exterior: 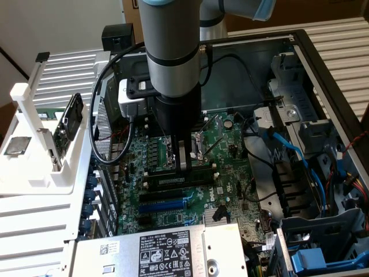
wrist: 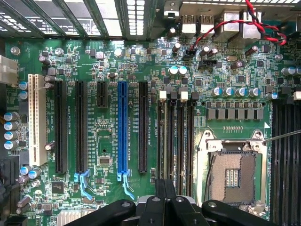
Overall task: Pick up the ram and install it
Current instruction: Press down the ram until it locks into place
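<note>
Wrist view: black gripper (wrist: 165,200) closed, nothing visibly held, tips over flat green motherboard (wrist: 108,61) w/ long black slots (wrist: 175,136).

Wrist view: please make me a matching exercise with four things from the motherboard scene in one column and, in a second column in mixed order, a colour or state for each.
Column one:
1. gripper
2. processor socket
3. memory slot end clips
4. twisted wire pair

Column two:
a. red and black
b. shut
c. white
d. empty, with a metal frame around it

Right pairs: 1-b, 2-d, 3-c, 4-a.
</note>
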Action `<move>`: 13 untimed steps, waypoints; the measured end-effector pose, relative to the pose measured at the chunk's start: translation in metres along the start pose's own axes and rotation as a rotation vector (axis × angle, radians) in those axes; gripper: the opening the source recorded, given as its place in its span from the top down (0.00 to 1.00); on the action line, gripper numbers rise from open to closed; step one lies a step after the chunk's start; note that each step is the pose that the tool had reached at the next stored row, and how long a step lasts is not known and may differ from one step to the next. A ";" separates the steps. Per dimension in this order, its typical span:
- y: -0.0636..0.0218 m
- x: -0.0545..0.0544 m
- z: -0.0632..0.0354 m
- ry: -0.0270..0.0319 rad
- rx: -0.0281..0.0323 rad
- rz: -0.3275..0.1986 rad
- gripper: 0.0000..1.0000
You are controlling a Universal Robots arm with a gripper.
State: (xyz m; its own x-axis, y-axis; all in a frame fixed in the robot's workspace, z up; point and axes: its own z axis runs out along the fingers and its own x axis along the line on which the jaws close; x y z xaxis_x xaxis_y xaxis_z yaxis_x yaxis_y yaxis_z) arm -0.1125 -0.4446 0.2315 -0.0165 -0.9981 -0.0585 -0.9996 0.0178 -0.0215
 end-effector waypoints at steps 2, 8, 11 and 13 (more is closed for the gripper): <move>0.0000 0.000 0.0002 0.0002 0.0001 0.000 0.90; 0.0000 0.000 0.0003 0.0007 0.0001 0.000 0.90; 0.0000 0.000 0.0004 0.0006 0.0002 0.000 0.90; 0.0000 0.001 0.0004 0.0006 0.0002 0.000 0.90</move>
State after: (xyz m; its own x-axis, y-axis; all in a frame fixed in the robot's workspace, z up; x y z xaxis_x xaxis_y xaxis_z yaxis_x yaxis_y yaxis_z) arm -0.1125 -0.4452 0.2310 -0.0166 -0.9982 -0.0580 -0.9996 0.0179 -0.0216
